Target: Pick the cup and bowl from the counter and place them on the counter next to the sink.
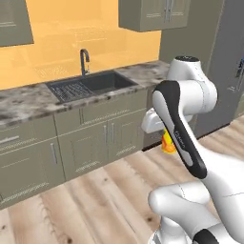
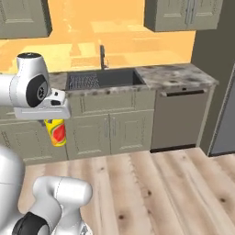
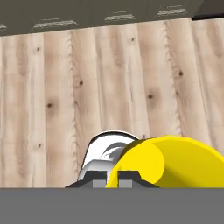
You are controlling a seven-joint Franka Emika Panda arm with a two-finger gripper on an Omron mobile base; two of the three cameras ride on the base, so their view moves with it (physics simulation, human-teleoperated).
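Task status: the small yellow tapered cup [image 2: 56, 132] with a red-orange mark on its side is grasped in the hand [image 2: 55, 120], jaws clenched on its rim, and hangs below the hand over the pale wood-plank floor [image 2: 151, 183], in front of the grey-green cabinet doors [image 1: 95, 138]. In the hand view the cup's [image 3: 168, 162] glossy yellow wall sits against the finger tips, with floor planks beneath.

The cup is judged lifted and in carriage but not yet delivered. The grey-brown speckled granite-look surface [image 2: 176, 75] beside the dark grey recessed sink [image 1: 93, 85] carries neither task item. Placement of the cup remains, as does the whole handling of the bowl.

Materials: the surface is mottled and matt; the sink is rectangular with a ribbed drainboard and a dark curved faucet [image 1: 84, 61]; the cup is smooth, tapering downward.
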